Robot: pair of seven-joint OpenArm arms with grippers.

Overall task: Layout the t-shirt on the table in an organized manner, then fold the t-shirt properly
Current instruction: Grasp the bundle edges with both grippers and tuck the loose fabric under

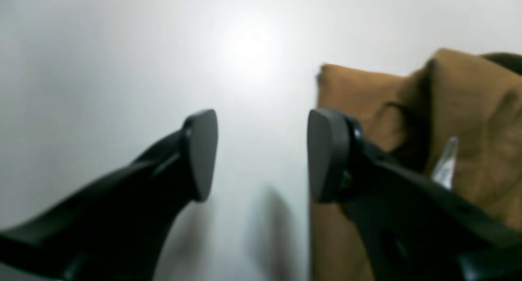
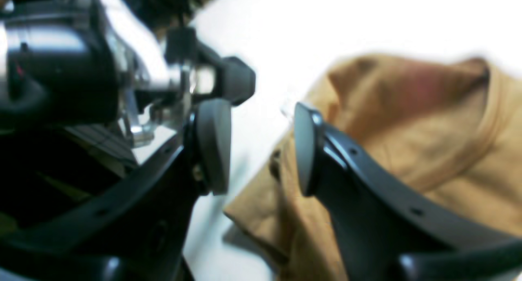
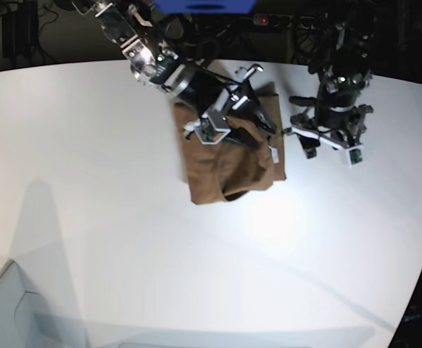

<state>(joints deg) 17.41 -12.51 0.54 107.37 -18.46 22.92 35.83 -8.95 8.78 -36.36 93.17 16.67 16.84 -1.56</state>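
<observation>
Your right gripper [image 2: 261, 148] stands open, its two smooth, dark grey, rounded pads well apart with nothing between them. Just past the right-hand pad lies the t-shirt [image 2: 408, 150], soft brown cloth bunched into rumpled folds, its ribbed neckband curving along the far side. A folded corner of it lies below the gap between the pads, on the glossy white table [image 2: 346, 24]. Beyond the left-hand pad you see a blurred mass of black and silver robot hardware [image 2: 81, 69], which blocks the view on that side.

Your left gripper [image 1: 261, 154] is open too, the same matte, paddle-shaped pads held wide over bare table [image 1: 102, 69]. Beside its right-hand finger the t-shirt [image 1: 469, 122] shows a straight folded edge and a raised, creased hump; a small pale tag or label [image 1: 446, 162] pokes up close to that finger.

From the base view, the right arm leans over the upper part of the t-shirt [image 3: 225, 174], covering that end, while the left gripper [image 3: 327, 138] hangs just beside the shirt's edge, apart from it. The shirt is a rough rectangle.
</observation>
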